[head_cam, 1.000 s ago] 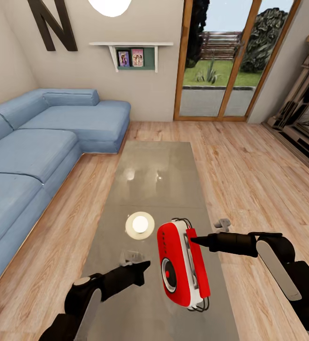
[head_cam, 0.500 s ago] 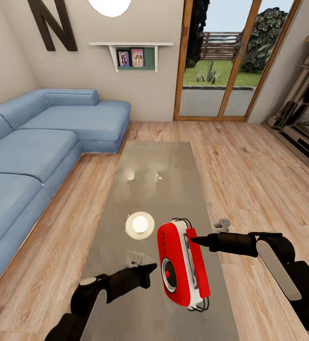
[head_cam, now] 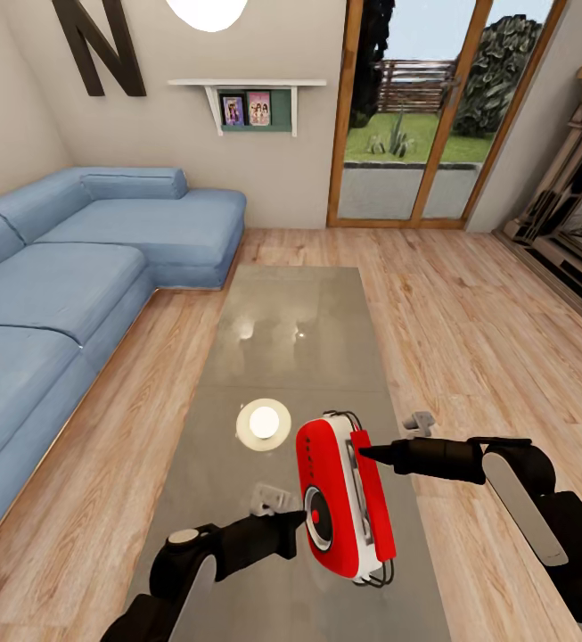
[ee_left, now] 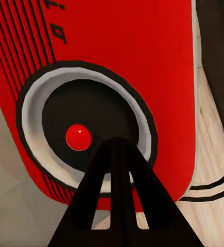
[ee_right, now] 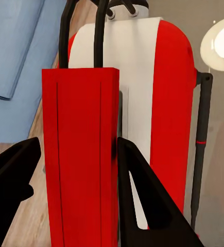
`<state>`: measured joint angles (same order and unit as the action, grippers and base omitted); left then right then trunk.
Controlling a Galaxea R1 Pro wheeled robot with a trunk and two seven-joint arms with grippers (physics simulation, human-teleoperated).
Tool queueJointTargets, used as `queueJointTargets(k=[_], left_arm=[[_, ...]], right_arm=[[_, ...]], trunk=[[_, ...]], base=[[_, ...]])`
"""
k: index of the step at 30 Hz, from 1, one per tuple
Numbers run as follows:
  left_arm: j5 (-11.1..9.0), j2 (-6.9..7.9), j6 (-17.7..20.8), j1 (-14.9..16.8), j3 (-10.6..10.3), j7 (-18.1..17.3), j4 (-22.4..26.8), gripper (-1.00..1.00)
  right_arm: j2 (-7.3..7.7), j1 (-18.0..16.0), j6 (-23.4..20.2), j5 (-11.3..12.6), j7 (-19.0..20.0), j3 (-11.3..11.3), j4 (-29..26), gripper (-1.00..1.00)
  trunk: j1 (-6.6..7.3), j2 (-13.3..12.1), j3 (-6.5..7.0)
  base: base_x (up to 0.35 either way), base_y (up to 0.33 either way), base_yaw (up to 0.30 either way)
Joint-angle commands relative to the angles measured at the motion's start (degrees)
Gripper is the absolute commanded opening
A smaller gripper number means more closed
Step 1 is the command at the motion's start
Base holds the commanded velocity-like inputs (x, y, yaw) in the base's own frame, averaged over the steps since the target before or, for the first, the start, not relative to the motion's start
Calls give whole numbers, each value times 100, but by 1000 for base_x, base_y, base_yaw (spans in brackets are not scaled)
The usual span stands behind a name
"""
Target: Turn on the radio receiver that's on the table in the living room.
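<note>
My left hand point(head_cam: 295, 526) has moved toward 4 o'clock since a second ago; its closed tip now sits at the front face of the radio receiver point(head_cam: 340, 499), right by the round dial, where before it hung well short of it. My right hand point(head_cam: 366, 454) has not moved, and the radio has stayed where it was.

The radio receiver is small and red with rounded corners, a white stripe along its edge and a thin dark wire handle. It is held upright above the glossy grey-brown counter point(head_cam: 291, 330), near the counter's 6 o'clock end. In the left wrist view the radio receiver point(ee_left: 117, 67) shows a dark dial ringed in pale grey, with a small red button at its centre.

My left hand point(ee_left: 117, 149) has its fingers pressed together to a point, gripping nothing; the tip lies over the dial just beside the red button, though I cannot tell if it touches. My right hand point(ee_right: 75, 154) is clamped around a red block on the back of the radio receiver point(ee_right: 163, 92), one finger on each side.

A bright lamp reflection point(head_cam: 264, 423) glows on the counter at 11 o'clock from the radio.
</note>
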<state>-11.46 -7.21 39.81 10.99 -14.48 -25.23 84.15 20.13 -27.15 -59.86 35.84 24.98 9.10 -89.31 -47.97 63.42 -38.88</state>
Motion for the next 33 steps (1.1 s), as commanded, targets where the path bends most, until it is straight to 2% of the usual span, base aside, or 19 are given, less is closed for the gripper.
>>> queueJointTargets(k=[1,13,14,18,21,26,31,33], left_arm=[[1,3,0,0,2,0,-1,-100],[-4,-13,-7,0,7,84,-20,-100],[-5,-20,-8,0,7,181,-45,-100],[2,-25,-25,57,7,418,-313,-100],[3,-32,-55,225,7,456,-611,-100],[3,-40,-73,286,7,465,-777,-100],[10,-176,-153,311,7,466,-994,-100],[10,-216,-225,417,7,466,-1188,-100]], right_arm=[[0,-1,-14,86,1,2,-1,-100],[0,-1,-14,81,-2,108,1,-100],[0,-1,-14,81,-2,109,1,-100],[0,-1,-14,81,-2,109,1,-100],[0,-1,-14,81,-2,109,1,-100],[0,0,-14,81,-2,109,1,-100],[0,1,-14,81,-2,116,1,-100],[0,0,-14,81,-2,118,1,-100]], trunk=[[0,0,0],[0,0,0],[0,0,0],[0,0,0],[0,0,0],[0,0,0],[0,0,0],[0,0,0]], base=[[0,0,0],[0,0,0],[0,0,0],[0,0,0],[0,0,0],[0,0,0],[0,0,0],[0,0,0]])
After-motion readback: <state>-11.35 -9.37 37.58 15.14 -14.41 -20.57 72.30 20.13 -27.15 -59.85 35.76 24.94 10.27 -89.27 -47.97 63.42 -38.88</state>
